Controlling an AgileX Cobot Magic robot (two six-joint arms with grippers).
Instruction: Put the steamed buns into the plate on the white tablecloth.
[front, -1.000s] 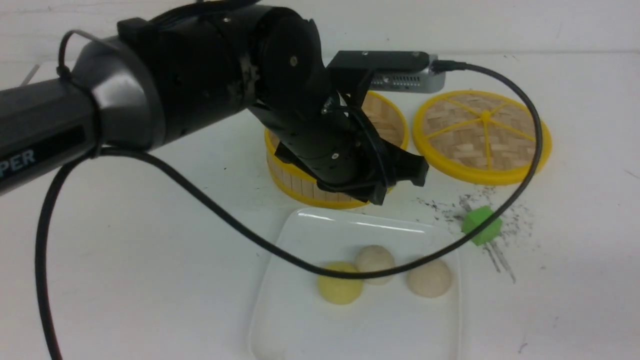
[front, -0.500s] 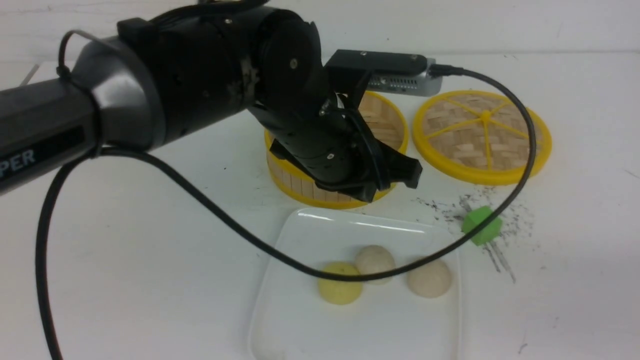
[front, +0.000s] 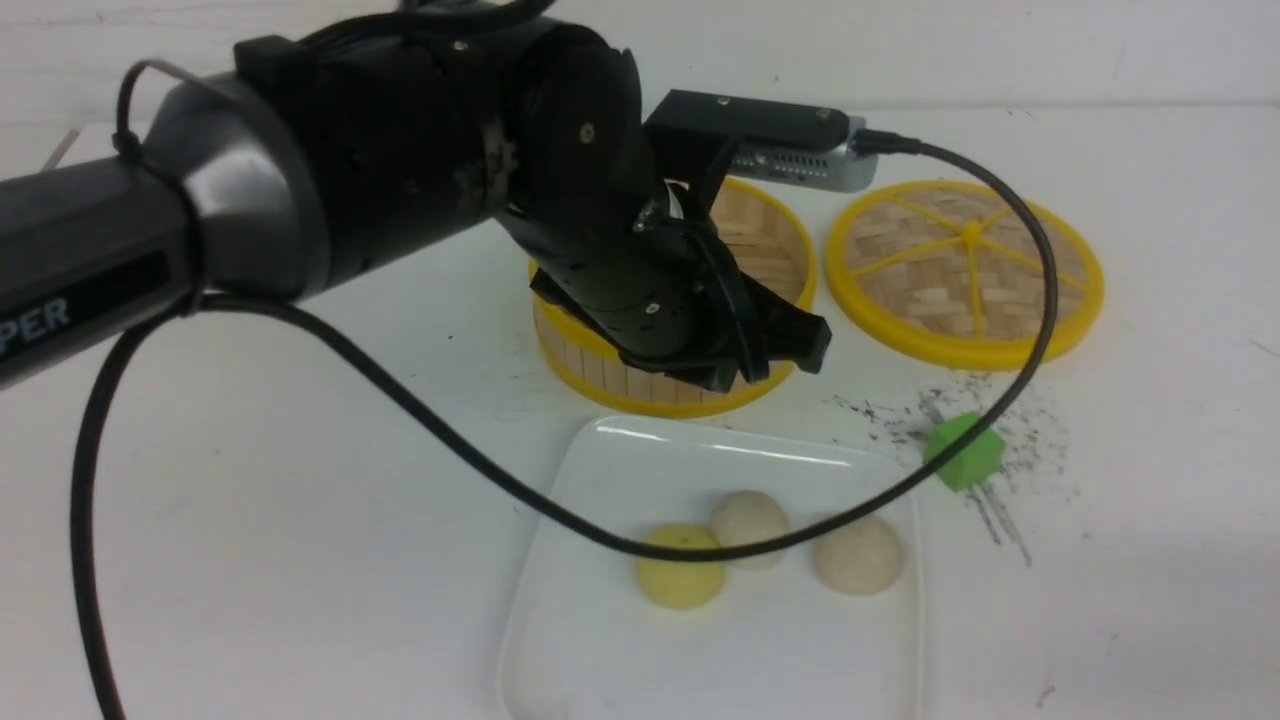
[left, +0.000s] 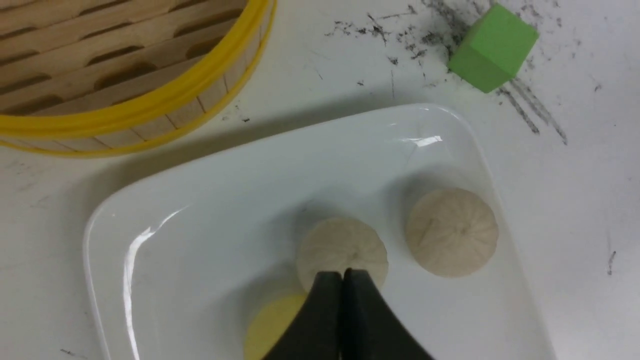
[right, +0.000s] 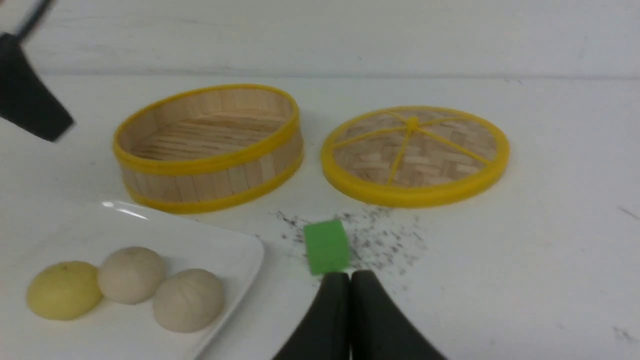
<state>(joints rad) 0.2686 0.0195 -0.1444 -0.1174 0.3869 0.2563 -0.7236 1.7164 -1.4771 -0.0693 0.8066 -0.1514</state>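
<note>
In the front view we count three steamed buns (front: 760, 555) lying in the plate (front: 600, 470) at lower centre of the frame: one pale yellow (front: 680, 567), two cream (front: 750, 528) (front: 859, 556). The plate sits on the white tablecloth (front: 300, 500) covering the worktop. Above it hangs the left pincer (front: 785, 350), in front of the one bamboo steamer basket (front: 590, 365); one woven lid (front: 965, 272) lies at right, one green cube (front: 963, 452) below it.

In the left wrist view the left pincer (left: 342, 280) is closed and grips nothing, its tips above the plate (left: 200, 165) over the yellow bun and one cream bun (left: 341, 246). The basket's (left: 150, 102) visible slats are bare.

In the right wrist view the right pincer (right: 350, 282) is likewise closed and empty, close to the cube (right: 327, 246). Again three buns (right: 130, 287) in the plate (right: 235, 247), the basket (right: 210, 165) empty.

We judge the placing not yet done; all three buns still lie in the plate.
</note>
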